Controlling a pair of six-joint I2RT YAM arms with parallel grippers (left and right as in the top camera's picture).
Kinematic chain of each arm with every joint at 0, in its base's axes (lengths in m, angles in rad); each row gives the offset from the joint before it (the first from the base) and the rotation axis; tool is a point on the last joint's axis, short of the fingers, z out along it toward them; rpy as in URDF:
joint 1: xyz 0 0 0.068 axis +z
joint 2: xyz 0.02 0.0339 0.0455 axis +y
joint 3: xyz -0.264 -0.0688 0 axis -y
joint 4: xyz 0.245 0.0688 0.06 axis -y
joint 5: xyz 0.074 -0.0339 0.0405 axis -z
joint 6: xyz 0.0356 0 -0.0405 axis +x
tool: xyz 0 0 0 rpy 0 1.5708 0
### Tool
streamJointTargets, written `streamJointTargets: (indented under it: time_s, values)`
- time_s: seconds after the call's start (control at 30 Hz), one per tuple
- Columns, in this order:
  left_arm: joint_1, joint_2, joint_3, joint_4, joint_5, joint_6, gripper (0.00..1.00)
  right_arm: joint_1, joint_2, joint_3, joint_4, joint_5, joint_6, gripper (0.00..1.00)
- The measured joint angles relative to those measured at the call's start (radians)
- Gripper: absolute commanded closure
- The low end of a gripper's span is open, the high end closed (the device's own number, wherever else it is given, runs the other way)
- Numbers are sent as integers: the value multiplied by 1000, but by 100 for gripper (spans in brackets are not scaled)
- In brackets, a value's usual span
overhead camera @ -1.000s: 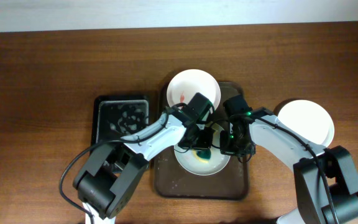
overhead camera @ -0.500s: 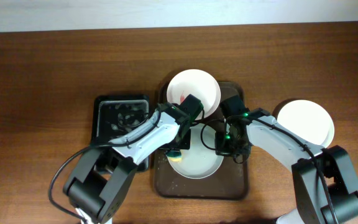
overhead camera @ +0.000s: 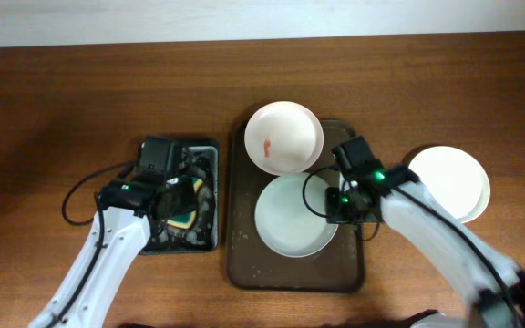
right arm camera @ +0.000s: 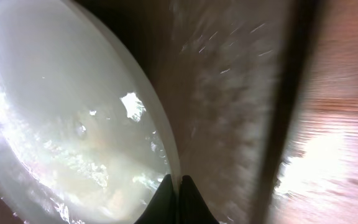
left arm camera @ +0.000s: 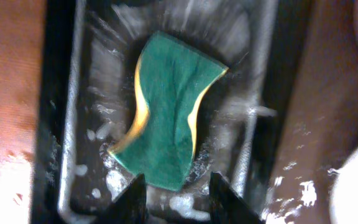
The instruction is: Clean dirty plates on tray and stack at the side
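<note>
Pale grey-green round plate, looking clean, is held just above the large dark brown tray, its rim pinched in the almost closed right hand. The left hand hangs open above the green sponge. Next, I judge, the move is to carry it level onto the white round plate beside the tray.

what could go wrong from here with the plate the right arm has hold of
1. The right pincer pinches only the thin rim of the grey-green plate, which looks wet; it could slip out on the way.
2. The smeared white plate lies right beside it on the tray; a tilted lift might knock it.
3. Leftover water may drip onto the clean white plate at the side.
</note>
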Motion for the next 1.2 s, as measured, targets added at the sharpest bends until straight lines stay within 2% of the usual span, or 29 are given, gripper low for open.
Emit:
streamJointTargets:
  time_s: [0.1, 0.2, 0.23, 0.27, 0.3, 0.43, 0.5, 0.7, 0.9, 0.97, 1.03, 1.1, 1.17, 1.2]
  values:
    - [89, 25, -48, 66, 129, 63, 46, 124, -239, 0, -14, 150, -24, 96]
    - [115, 13, -27, 21, 240, 109, 40, 238, -328, 0, -82, 320, -27, 96]
    - [115, -3, -10, 6, 261, 125, 34, 241, -330, 0, -87, 356, -27, 96]
    - [115, -43, 22, -18, 285, 142, 7, 311, -338, 0, -109, 452, -18, 96]
    - [115, -103, 47, -27, 298, 157, 0, 349, -338, 0, -111, 513, -16, 96]
    - [115, -268, 60, -64, 316, 175, 0, 574, -340, 0, -122, 832, 24, 96]
    - [115, -278, 60, -66, 316, 176, 1, 670, -340, 0, -130, 943, 31, 96]
    - [115, -278, 60, -67, 316, 175, 1, 765, -340, 31, -163, 1135, 33, 96]
    - [115, -278, 60, -68, 316, 175, 1, 765, -340, 38, -163, 1168, 43, 96]
    - [115, -278, 60, -67, 316, 175, 1, 745, -340, 38, -169, 1107, 113, 96]
    - [115, -278, 60, -67, 316, 175, 1, 660, -332, 40, -185, 982, 240, 96]
    - [115, -278, 60, -68, 335, 176, 1, 504, -283, 43, -187, 810, 341, 96]
    - [115, -278, 61, -69, 376, 175, 0, 387, -235, 43, -188, 672, 383, 96]
    - [115, -278, 61, -75, 400, 175, 4, 321, -216, 43, -191, 576, 405, 96]
